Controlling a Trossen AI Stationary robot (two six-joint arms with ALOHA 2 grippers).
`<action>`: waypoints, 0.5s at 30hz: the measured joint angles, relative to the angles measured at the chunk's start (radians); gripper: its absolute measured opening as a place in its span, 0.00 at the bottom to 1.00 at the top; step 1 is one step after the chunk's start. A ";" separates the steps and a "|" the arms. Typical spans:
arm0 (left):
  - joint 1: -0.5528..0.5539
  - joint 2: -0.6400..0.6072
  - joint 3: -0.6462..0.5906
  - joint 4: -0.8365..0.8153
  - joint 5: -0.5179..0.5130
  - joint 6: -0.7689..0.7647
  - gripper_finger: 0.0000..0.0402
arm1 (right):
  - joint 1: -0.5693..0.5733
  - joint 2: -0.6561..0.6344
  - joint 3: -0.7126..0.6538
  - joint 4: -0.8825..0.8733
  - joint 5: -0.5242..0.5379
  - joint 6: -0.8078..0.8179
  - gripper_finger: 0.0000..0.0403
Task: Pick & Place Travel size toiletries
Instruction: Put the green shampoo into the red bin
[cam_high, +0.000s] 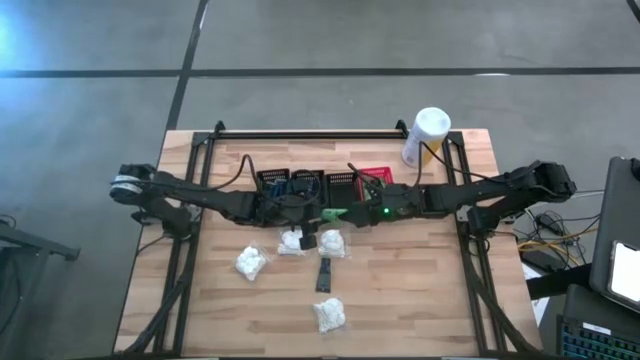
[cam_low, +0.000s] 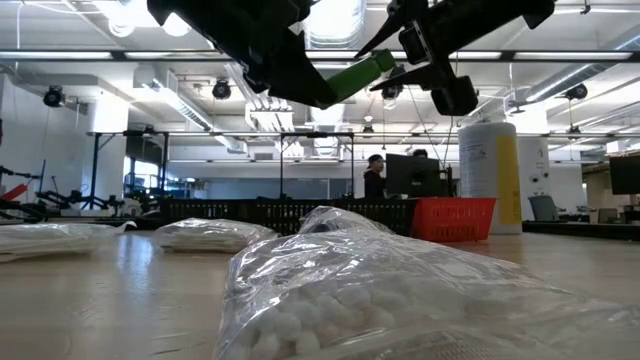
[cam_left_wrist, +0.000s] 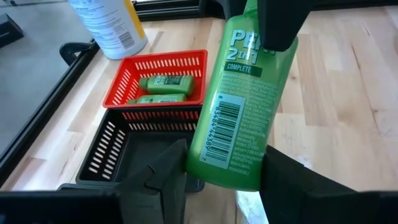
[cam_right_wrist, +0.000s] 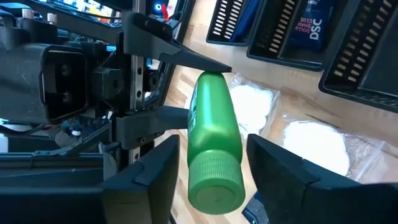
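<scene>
Just in front of the red basket, toward the table's middle, both arms meet above the wood, w/ one green bottle held tilted in the air betw. them. Left gripper is clamped on the bottle's flat bottom end, fingers pressed to both sides of the label. Right gripper sits round the cap end, jaws part-open w/ a slim gap showing each side of the cap, so no firm grip visible there.

Inside the red basket lie two more green bottles, side by side. Black baskets stand in a row touching the red one on its left; one holds a dark blue tube. Tall white-and-yellow canister stands upright just behind the red basket, to the right.

Further from the red basket, on the table under and in front of the grippers: four white bagged bundles, and a dark tube lying loose betw. them.
</scene>
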 joint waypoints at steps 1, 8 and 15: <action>0.000 0.000 0.000 0.000 0.000 0.004 0.42 | 0.000 0.000 0.000 0.000 0.000 0.000 0.44; 0.000 0.000 0.000 0.000 0.019 0.007 0.42 | 0.000 0.000 0.000 -0.002 0.000 -0.001 0.32; 0.000 0.000 -0.002 -0.001 0.025 0.009 0.49 | 0.001 -0.001 0.000 -0.017 0.007 -0.037 0.24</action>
